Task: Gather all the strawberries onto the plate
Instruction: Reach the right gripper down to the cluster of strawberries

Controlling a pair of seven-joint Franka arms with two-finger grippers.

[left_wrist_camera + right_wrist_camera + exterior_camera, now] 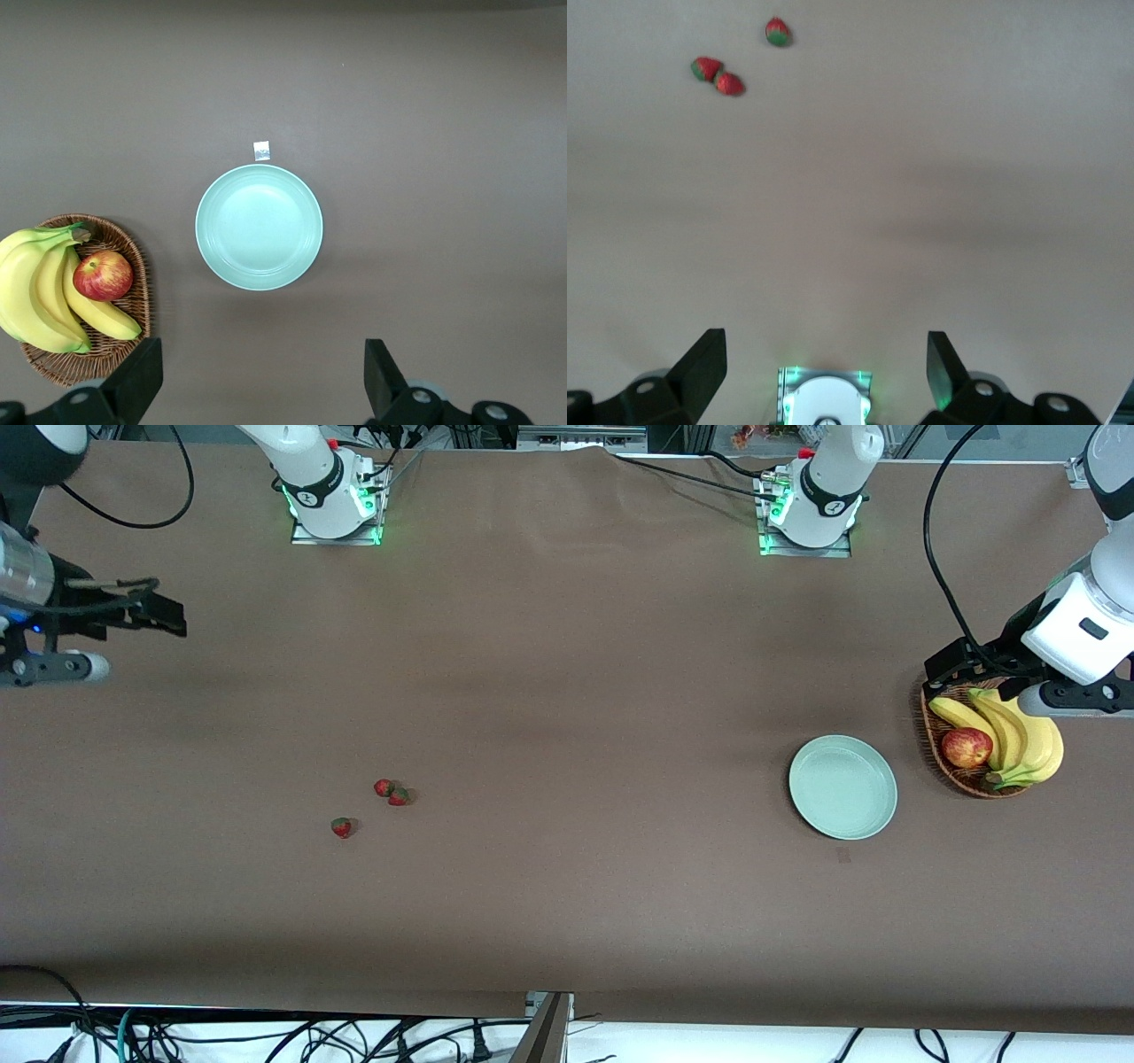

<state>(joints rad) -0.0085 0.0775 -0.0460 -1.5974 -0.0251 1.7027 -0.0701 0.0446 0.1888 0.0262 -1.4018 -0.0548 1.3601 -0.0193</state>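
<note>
Three small red strawberries lie on the brown table toward the right arm's end: two touching [384, 787] [400, 796], one alone nearer the camera [342, 827]. The right wrist view shows them too: the pair [706, 68] [730, 84] and the single one [778, 32]. The mint-green plate [842, 786] [259, 227] sits empty toward the left arm's end. My right gripper [164, 613] [826, 372] hangs open over bare table, well away from the berries. My left gripper [952, 666] [263, 381] is open and empty over the basket's rim.
A wicker basket [932, 737] [120, 241] beside the plate holds bananas [1019, 735] [35, 292] and a red apple [967, 747] [103, 274]. A small tag [261, 150] lies by the plate. The arm bases [332, 496] [811, 509] stand farthest from the camera.
</note>
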